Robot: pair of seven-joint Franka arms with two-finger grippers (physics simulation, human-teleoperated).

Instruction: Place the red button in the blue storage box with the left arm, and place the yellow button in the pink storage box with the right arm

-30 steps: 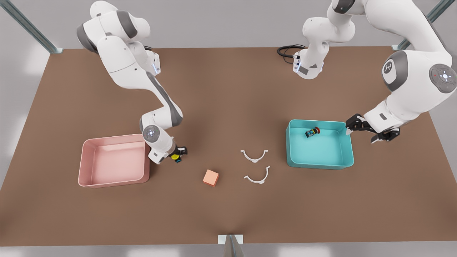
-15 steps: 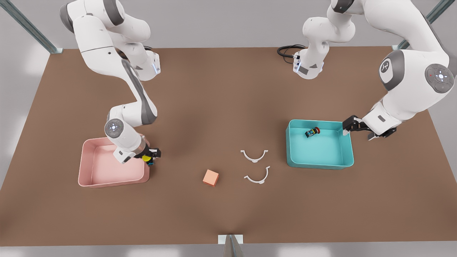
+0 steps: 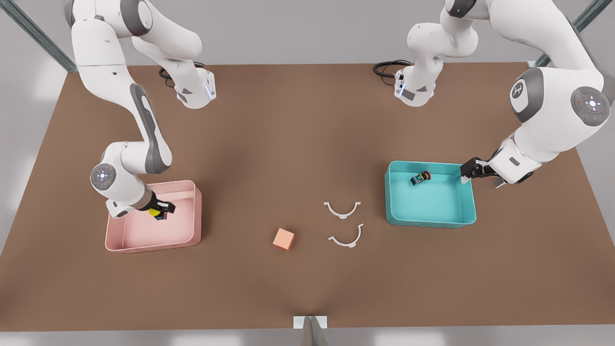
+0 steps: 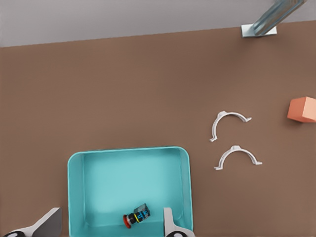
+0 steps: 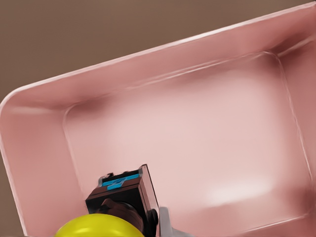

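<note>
The right gripper (image 3: 162,211), clenched on the yellow button (image 3: 154,212), hangs over the pink box (image 3: 194,211). The left gripper (image 3: 473,174) waits, released, beside the blue box (image 3: 473,206), where the red button (image 3: 421,177) lies.

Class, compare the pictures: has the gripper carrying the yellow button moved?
Yes. The right gripper, holding the yellow button, moved toward the front view's left, from beside the pink storage box to above it.

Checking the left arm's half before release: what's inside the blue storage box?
The red button lies on its side inside the blue storage box, near the far wall. The left gripper, open, is at the box's corner; nothing else is inside.
</note>
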